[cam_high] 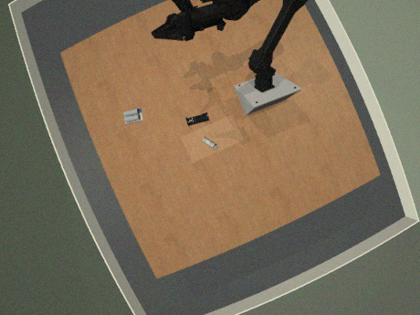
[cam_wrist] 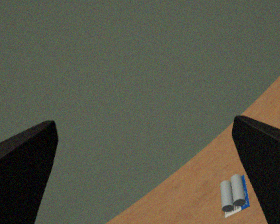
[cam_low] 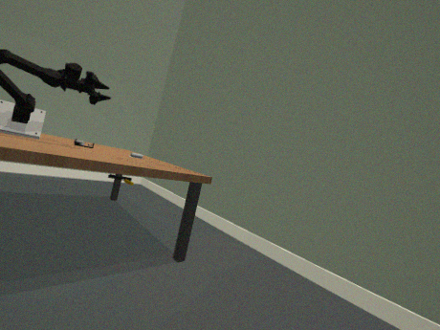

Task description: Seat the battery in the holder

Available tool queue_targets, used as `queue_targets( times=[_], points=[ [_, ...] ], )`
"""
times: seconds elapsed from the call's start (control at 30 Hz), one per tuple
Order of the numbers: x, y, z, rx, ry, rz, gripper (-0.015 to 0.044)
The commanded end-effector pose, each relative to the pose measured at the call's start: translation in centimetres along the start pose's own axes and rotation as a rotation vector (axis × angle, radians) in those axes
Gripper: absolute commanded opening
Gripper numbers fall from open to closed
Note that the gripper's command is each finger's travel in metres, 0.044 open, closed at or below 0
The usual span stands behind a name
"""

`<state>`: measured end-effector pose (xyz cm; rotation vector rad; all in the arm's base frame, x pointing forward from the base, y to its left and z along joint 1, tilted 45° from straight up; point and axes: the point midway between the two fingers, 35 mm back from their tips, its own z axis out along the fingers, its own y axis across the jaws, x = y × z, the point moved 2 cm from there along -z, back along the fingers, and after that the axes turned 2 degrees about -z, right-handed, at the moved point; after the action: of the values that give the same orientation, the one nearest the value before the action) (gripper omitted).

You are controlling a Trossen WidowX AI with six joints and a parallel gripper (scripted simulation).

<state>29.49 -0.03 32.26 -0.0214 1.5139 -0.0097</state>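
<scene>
The desk (cam_high: 274,175) is showing warm orange-brown wood grain. The battery (cam_high: 209,142) is gleaming silver-grey, the holder (cam_high: 197,119) sitting black, and the far-left pack (cam_high: 132,116) showing pale grey with blue edging.

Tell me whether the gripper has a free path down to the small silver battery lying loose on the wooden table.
Probably yes: the gripper hangs open and high, nothing lies over the battery, and the black holder sits apart.

The battery (cam_high: 209,142) lies apart from the black holder (cam_high: 197,119), bare wood on its other sides. A pack of cells (cam_high: 132,116) sits well left. The gripper (cam_high: 160,32) hangs high, spread wide.
</scene>
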Motion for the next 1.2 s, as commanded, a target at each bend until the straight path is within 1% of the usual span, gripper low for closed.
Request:
queue_targets(
  times=[0.0,0.07,0.17,0.3,0.4,0.53,0.67,0.8,0.9,1.1,1.17],
  points=[
    [0.2,0.0,0.2,0.001,0.010,0.008,0.0374],
    [1.6,0.3,1.4,0.008,0.091,0.073,0.0321],
    [5.2,1.2,3.9,0.044,0.273,0.208,0.0247],
    [10.3,2.6,6.2,0.132,0.505,0.351,0.0247],
    [14.3,3.8,7.3,0.226,0.666,0.429,0.0247],
    [19.6,5.3,7.7,0.385,0.854,0.490,0.0247],
    [24.7,6.8,7.3,0.571,1.001,0.501,0.0247],
    [29.5,8.0,6.0,0.773,1.098,0.461,0.0247],
    [32.8,8.7,4.7,0.924,1.135,0.401,0.0247],
    [38.5,9.5,1.5,1.195,1.110,0.218,0.0247],
    [39.6,9.6,0.7,1.245,1.088,0.169,0.0247]
  ],
)
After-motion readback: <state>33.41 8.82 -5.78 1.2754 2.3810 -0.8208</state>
